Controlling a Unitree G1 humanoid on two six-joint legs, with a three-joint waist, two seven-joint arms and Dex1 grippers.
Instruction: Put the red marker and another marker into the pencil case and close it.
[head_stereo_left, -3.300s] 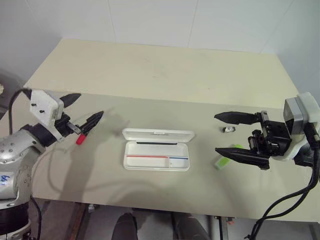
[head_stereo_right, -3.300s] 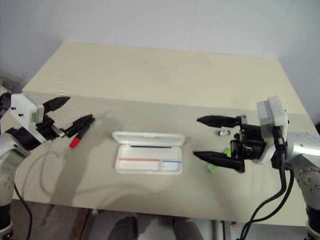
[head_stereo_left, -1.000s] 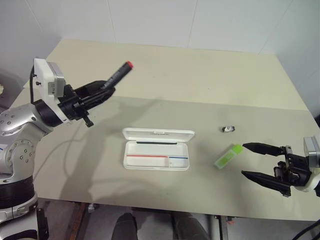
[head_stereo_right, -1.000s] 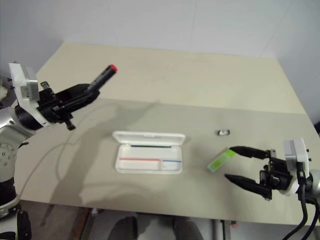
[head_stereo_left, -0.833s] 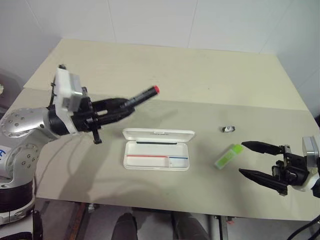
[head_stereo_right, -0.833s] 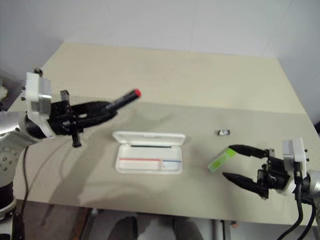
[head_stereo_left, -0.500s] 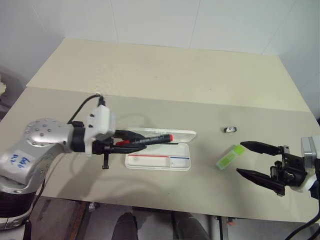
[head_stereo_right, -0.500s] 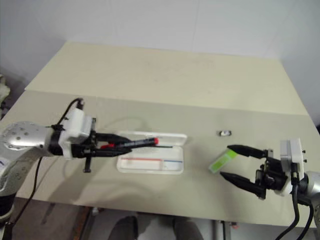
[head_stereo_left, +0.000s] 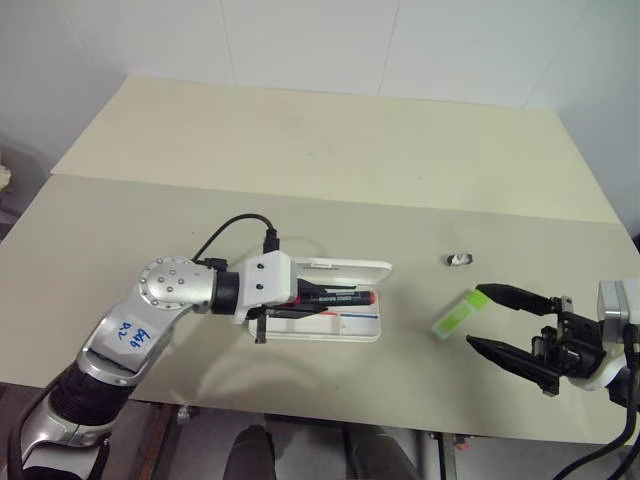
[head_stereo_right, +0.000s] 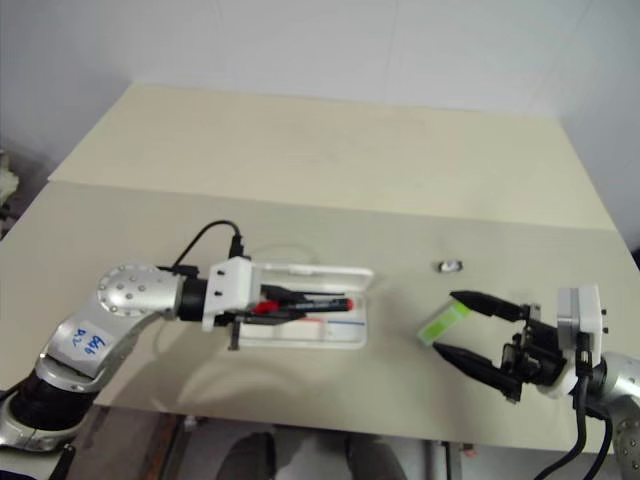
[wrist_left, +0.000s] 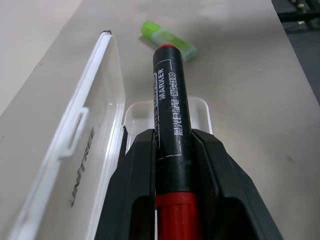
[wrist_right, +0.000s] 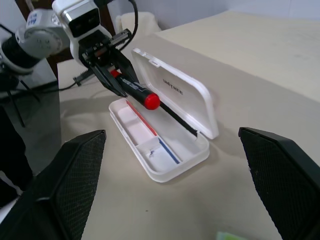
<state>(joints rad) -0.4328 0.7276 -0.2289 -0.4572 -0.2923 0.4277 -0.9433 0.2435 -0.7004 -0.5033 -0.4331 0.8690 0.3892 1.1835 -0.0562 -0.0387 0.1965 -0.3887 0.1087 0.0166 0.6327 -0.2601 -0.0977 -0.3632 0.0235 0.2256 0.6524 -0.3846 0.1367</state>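
The left gripper (head_stereo_left: 305, 300), clamped on the red marker (head_stereo_left: 335, 297), hovers over the open pencil case (head_stereo_left: 355, 331); the green marker (head_stereo_left: 457, 312) lies at three o'clock near the right gripper (head_stereo_left: 505, 322), whose jaws gape empty.

Red marker (head_stereo_left: 338, 297) over pencil case (head_stereo_left: 352, 330) (open).

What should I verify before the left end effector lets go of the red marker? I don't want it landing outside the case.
1. Pencil case lid open: ok.
2. Left end effector shut on the red marker: ok.
3. Marker over the case tray, lengthwise: ok.
4. Marker resting on the tray floor: cannot tell; the right wrist view suggests it is held above.
5. Green marker lying on the table, outside the case: ok.
6. Right end effector open, apart from the case: ok.
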